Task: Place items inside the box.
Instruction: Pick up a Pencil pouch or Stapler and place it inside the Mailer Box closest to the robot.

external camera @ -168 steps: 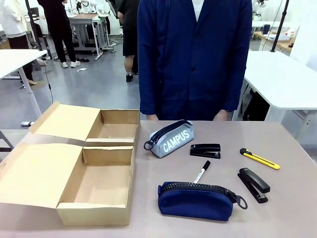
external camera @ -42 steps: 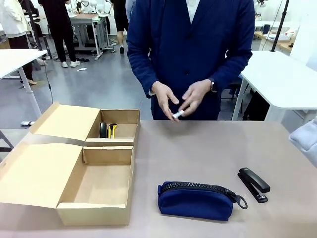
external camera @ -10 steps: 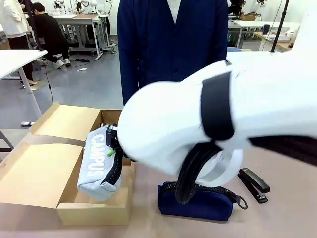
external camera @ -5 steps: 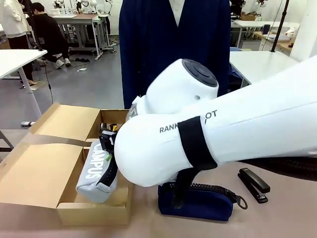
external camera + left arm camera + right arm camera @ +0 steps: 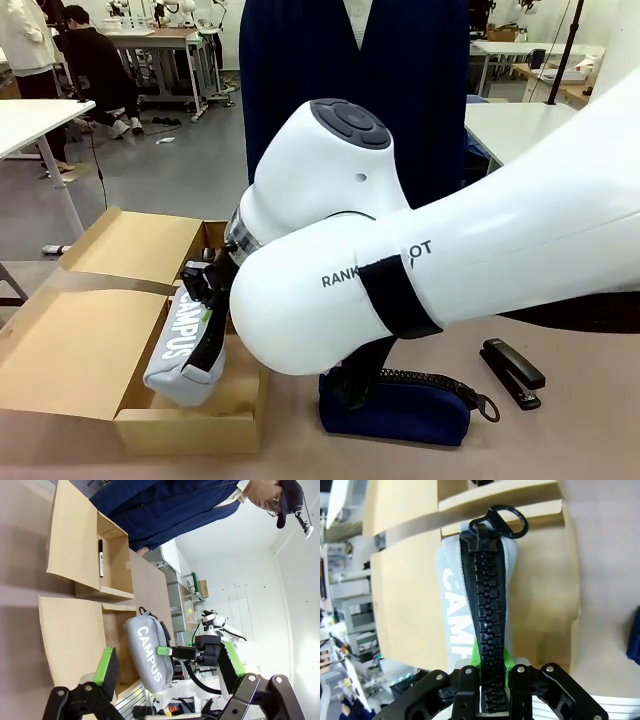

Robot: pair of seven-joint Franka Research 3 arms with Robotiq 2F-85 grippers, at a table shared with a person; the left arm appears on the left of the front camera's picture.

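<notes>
In the front view the right arm reaches across the middle, and the right claw (image 5: 207, 290) is clamped on the grey pencil case (image 5: 180, 345). The pencil case hangs nearly level, still above the larger, nearer compartment of the box (image 5: 190, 432). On the tabletop (image 5: 580, 435) lie a navy pouch (image 5: 410, 412) just right of the box and a black stapler (image 5: 512, 372) farther right. A person (image 5: 430, 90) in a navy coat stands at the far side.

In the left wrist view the left claw (image 5: 167, 652) has its green pads (image 5: 106, 664) wide apart with nothing between them. Beyond them the pencil case (image 5: 147, 655) hangs over the box (image 5: 67, 540), and a black marker (image 5: 100, 557) lies in the smaller compartment.

In the right wrist view the right claw (image 5: 490, 667) is pinched tight on the pencil case (image 5: 451, 595) along its black zip (image 5: 487, 600), whose ring (image 5: 506, 521) points away. The larger compartment of the box (image 5: 540, 595) lies below.
</notes>
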